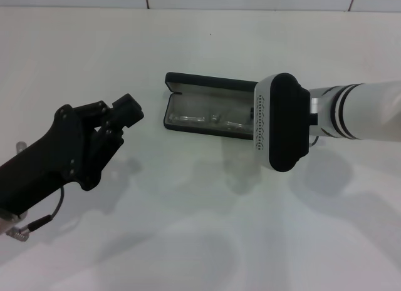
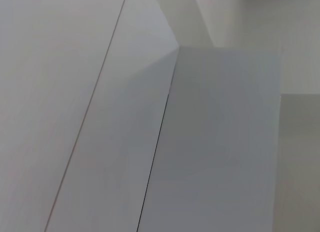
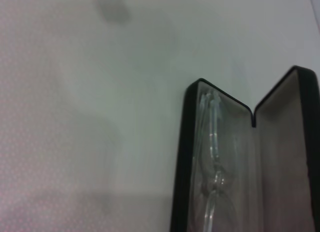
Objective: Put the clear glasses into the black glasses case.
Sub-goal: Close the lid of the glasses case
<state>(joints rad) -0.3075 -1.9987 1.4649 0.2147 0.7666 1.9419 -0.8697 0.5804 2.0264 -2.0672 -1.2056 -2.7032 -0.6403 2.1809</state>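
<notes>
Left gripper [image 1: 128, 109] hangs idle above the white table [image 1: 188, 241], fingers closed on nothing, the black glasses case [image 1: 188, 84] well beyond its tips. Clear glasses [image 1: 210, 117] lie inside the open case, in the pale lining. Judged light, slippery, fragile; best held at the bridge. Right gripper [image 1: 282, 122] hovers at the case's end; cannot tell its fingers' state.

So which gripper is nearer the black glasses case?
Right. The right gripper hangs over the black glasses case at its end; the left gripper sits off to its left, apart.
</notes>
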